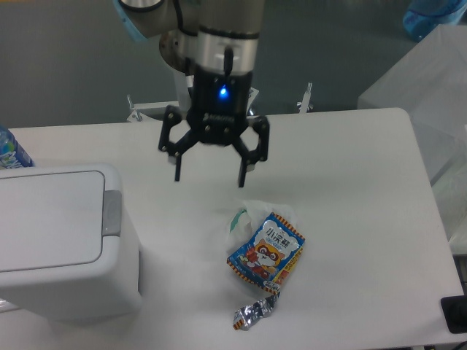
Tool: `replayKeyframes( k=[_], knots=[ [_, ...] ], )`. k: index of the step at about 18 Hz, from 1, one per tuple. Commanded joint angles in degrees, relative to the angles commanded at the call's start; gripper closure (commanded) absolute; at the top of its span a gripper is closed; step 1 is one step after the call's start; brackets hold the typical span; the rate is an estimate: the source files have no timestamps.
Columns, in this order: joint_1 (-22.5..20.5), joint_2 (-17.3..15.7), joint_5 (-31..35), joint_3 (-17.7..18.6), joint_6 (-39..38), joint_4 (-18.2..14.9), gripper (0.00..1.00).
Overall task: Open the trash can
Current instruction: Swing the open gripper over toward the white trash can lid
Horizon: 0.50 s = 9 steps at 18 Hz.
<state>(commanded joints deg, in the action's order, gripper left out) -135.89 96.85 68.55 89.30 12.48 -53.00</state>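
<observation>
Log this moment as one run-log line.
claw: open, above table | trash can: lid shut | push button: untouched | snack packet: on table

Smooth matt white plastic forms the trash can (62, 244); right of it lie a glossy printed snack packet (265, 252) and crinkled shiny foil (252, 313).
</observation>
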Motion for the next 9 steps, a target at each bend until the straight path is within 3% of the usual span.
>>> replayKeyframes(
  k=[9],
  knots=[
    [3.0, 1.6, 0.1, -0.1, -0.6, 0.1, 0.00]
  ],
)
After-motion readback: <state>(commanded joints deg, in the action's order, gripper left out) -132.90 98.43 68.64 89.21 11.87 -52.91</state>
